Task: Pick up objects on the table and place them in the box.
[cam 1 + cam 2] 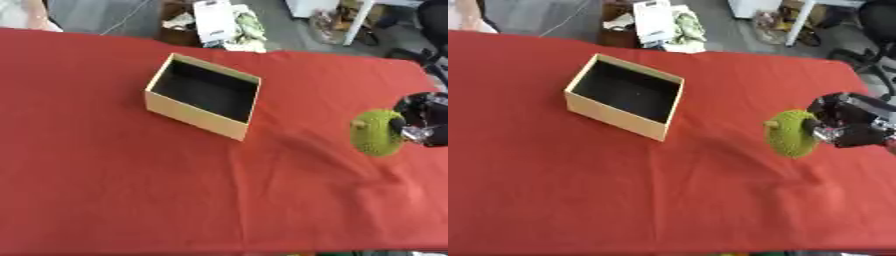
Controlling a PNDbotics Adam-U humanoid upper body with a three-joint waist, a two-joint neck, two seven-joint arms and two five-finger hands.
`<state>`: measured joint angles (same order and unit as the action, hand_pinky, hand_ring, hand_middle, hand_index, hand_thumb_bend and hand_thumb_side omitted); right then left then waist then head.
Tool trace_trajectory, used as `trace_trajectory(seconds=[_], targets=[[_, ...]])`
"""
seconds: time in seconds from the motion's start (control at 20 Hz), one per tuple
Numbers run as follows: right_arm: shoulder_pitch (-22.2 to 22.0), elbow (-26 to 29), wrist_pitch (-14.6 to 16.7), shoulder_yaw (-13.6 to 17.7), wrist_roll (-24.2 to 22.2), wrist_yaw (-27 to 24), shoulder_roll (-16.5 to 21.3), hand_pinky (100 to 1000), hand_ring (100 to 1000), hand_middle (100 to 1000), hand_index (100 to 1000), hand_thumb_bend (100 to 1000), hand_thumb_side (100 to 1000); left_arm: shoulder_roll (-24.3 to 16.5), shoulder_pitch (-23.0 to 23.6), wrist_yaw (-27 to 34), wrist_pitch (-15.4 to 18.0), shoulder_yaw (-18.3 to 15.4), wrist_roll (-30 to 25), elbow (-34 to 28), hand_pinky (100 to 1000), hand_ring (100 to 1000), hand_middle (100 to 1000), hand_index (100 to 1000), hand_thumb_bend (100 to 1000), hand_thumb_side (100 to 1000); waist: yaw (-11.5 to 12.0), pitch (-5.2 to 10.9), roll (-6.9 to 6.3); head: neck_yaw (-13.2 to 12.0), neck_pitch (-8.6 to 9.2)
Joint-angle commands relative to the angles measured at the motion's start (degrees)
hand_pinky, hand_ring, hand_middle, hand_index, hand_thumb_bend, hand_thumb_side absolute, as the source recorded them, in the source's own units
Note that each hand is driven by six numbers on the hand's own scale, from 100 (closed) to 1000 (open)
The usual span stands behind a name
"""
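A bumpy yellow-green round object (791,133) with a short stem is at the right side of the red table, and my right hand (848,126) has its fingers curled round its right side. It appears raised slightly off the cloth. The open cardboard box (581,106), tan outside and dark inside, stands left of centre at the back, well apart from the hand. Nothing shows inside the box. My left hand is not seen in either view.
A red cloth (175,190) covers the whole table, with folds near the green object. Beyond the far edge are bags, white items (214,20) and chair legs on the floor.
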<state>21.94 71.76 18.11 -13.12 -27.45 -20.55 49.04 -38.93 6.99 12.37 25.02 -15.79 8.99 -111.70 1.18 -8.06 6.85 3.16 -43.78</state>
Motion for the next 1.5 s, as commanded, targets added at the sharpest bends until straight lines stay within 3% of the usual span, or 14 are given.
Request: trace_trajectory(seconds=[0.05,0.35,0.75,1.0,1.05,1.15,1.5], targets=[[1.99,1.87,0.3,1.73,1.55,1.5,1.3,329,508,168,221,100,114,-1.9,-0.64,-0.43,0.14,-0.79,0.28,-1.41,647,1000,1000,752,121,702,0.0,0.09,-0.21,-0.29,-0.34],[5.39,3.0,-0.47,2.07,3.91,4.78,0.63,323,508,169,219,100,100,-1.63,-0.77,-1.42,0.31,-0.92,0.47,-1.72,646,1000,1000,751,118,705,0.23,-1.41,-0.1,-0.41,-0.34],[9.89,5.96,-2.76,4.23,9.09,15.45,-3.82,317,511,172,220,100,100,-1.34,-0.96,-1.97,0.24,-0.81,0.52,-1.99,645,1000,1000,751,118,706,0.39,-2.06,-0.08,-0.84,-0.34],[12.97,8.43,-5.95,5.55,13.18,22.85,-9.2,312,510,173,222,100,100,-1.21,-1.02,-1.99,0.4,-0.84,0.78,-2.5,645,1000,1000,751,117,702,0.85,-2.19,-0.2,-1.24,-0.34],[13.76,8.96,-6.84,5.58,13.94,24.65,-10.4,312,510,177,222,100,144,-1.22,-1.02,-1.99,0.46,-0.83,0.87,-2.62,645,1000,1000,752,117,701,0.93,-2.19,-0.23,-1.34,-0.34],[15.67,9.96,-8.62,5.64,15.32,28.17,-13.06,313,511,178,226,100,100,-1.23,-1.07,-1.96,0.62,-0.78,1.01,-2.82,645,1000,1000,752,117,700,1.15,-2.18,-0.3,-1.57,-0.34],[23.0,12.54,-15.36,4.18,18.91,44.48,-24.1,320,509,185,231,100,100,-1.03,-1.05,-1.99,1.77,-0.38,0.98,-2.89,644,1000,1000,752,110,697,2.53,-2.37,-1.05,-1.78,-0.34]])
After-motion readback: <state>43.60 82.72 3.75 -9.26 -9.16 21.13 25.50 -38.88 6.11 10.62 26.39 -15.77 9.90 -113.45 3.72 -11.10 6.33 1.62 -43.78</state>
